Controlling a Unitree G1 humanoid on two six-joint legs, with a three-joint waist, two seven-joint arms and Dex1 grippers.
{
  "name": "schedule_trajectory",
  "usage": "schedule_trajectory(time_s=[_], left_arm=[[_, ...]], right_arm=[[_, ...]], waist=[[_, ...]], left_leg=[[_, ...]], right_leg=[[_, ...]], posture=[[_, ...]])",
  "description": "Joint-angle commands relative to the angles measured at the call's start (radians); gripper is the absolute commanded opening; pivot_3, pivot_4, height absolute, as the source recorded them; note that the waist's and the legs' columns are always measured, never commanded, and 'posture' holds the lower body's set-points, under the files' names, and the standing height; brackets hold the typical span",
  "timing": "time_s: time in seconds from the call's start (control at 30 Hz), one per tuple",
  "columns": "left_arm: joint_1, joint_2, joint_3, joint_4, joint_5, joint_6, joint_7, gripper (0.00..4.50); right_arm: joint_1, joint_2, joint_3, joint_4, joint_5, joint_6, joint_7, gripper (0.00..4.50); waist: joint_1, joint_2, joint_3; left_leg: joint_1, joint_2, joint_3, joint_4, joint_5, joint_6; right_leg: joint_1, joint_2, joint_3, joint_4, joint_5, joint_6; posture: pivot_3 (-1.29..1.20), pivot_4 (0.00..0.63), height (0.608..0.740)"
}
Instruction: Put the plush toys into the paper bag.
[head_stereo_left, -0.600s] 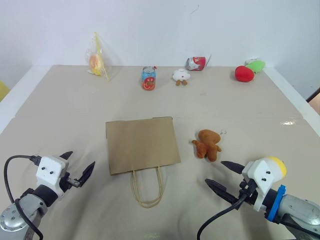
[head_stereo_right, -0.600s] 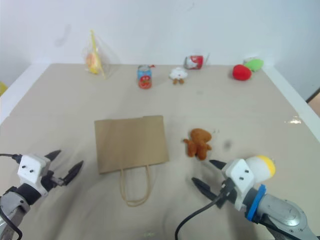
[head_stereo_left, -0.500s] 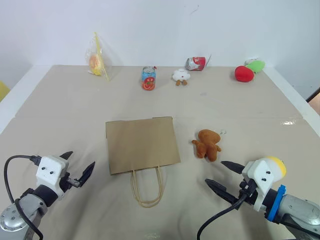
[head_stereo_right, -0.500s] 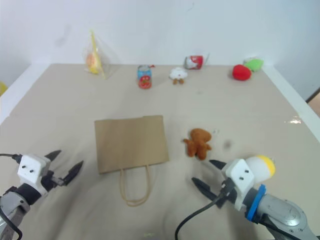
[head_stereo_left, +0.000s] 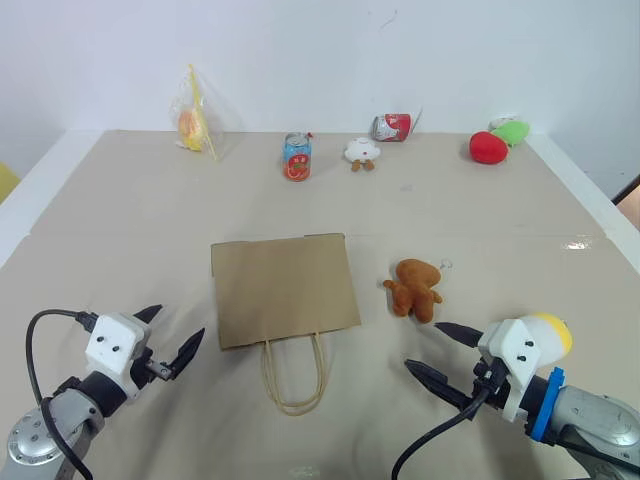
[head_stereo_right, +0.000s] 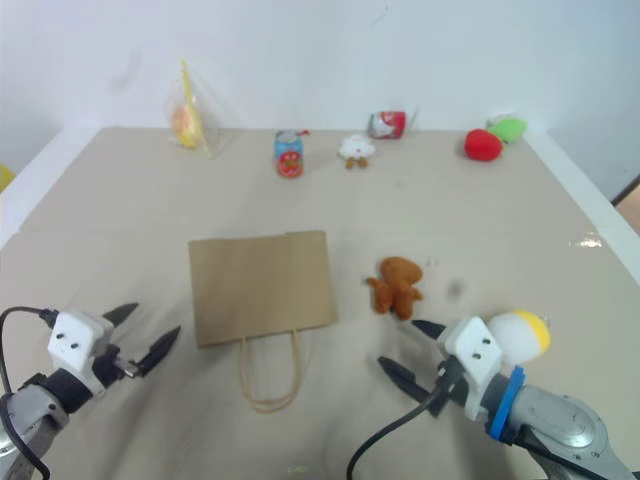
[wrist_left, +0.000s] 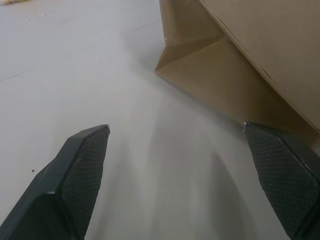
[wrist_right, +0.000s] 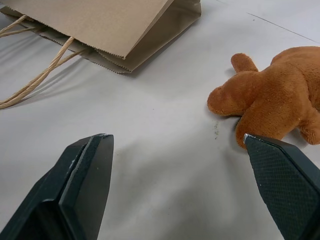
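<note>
Both grippers gape, empty; soda can (head_stereo_left: 297, 157) and red plush (head_stereo_left: 488, 147) sit far behind paper bag (head_stereo_left: 284, 289)

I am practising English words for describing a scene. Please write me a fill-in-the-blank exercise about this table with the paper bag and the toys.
1. The paper bag lies ____ on the table, with its handles toward the robot.
2. The brown bear plush lies on the table to the ____ of the bag.
3. The right tool has its fingers ____, with nothing between them.
4. The soda can behind the bag stands ____.

Missing words: flat; right; open; upright
</note>
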Motion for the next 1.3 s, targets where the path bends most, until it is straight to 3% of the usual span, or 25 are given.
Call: schedule_trajectory(time_s=[0.03, 0.2, 0.4, 0.63, 0.97, 1.3], left_arm=[[-0.064, 0.026, 0.032, -0.011, -0.015, -0.031, -0.013, 4.42], [-0.145, 0.14, -0.022, -0.057, 0.016, -0.109, -0.154, 4.42], [-0.217, 0.254, -0.231, -0.037, 0.078, -0.267, -0.383, 4.42], [-0.416, 0.273, -0.448, 0.123, 0.163, -0.479, -0.581, 4.42], [-0.512, 0.329, -0.445, 0.308, 0.146, -0.668, -0.701, 4.42], [-0.57, 0.276, -0.51, 0.361, 0.194, -0.74, -0.675, 4.42]], right_arm=[[-0.129, -0.046, -0.022, 0.009, 0.035, -0.003, 0.022, 4.5], [-0.462, -0.121, 0.116, 0.007, 0.172, 0.072, 0.17, 4.5], [-0.668, -0.092, 0.331, 0.116, 0.125, 0.029, 0.312, 4.5], [-0.712, -0.07, 0.376, 0.152, 0.078, 0.004, 0.299, 4.5], [-0.63, -0.085, 0.323, 0.082, 0.08, 0.029, 0.224, 4.5], [-0.63, -0.063, 0.315, 0.045, 0.199, 0.099, 0.216, 4.5]], waist=[[0.0, 0.0, 0.0], [-0.002, -0.001, 0.001], [0.0, -0.001, 0.001], [0.003, -0.001, 0.001], [0.001, -0.001, 0.001], [0.002, -0.001, 0.001]], left_leg=[[0.0, 0.0, 0.0, 0.0, 0.0, 0.0], [0.001, 0.0, 0.0, 0.001, 0.0, 0.001], [0.002, 0.0, -0.003, 0.0, 0.001, 0.001], [-0.003, -0.001, -0.005, 0.0, -0.004, 0.001], [0.0, 0.0, -0.005, 0.002, -0.004, 0.001], [0.0, 0.0, -0.004, 0.002, -0.004, 0.001]], right_leg=[[0.0, 0.0, 0.0, 0.0, 0.0, 0.0], [0.001, 0.0, -0.001, 0.0, 0.0, 0.0], [0.002, 0.002, -0.002, 0.001, 0.0, 0.0], [0.0, 0.001, -0.002, 0.001, -0.001, 0.002], [0.001, 0.002, -0.003, 0.004, 0.0, 0.004], [0.001, 0.001, -0.003, 0.004, 0.0, 0.004]], posture=[[0.0, 0.15, 0.74], [0.0, 0.15, 0.74], [0.0, 0.15, 0.74], [0.0, 0.15, 0.74], [0.0, 0.15, 0.74], [0.0, 0.15, 0.74]])
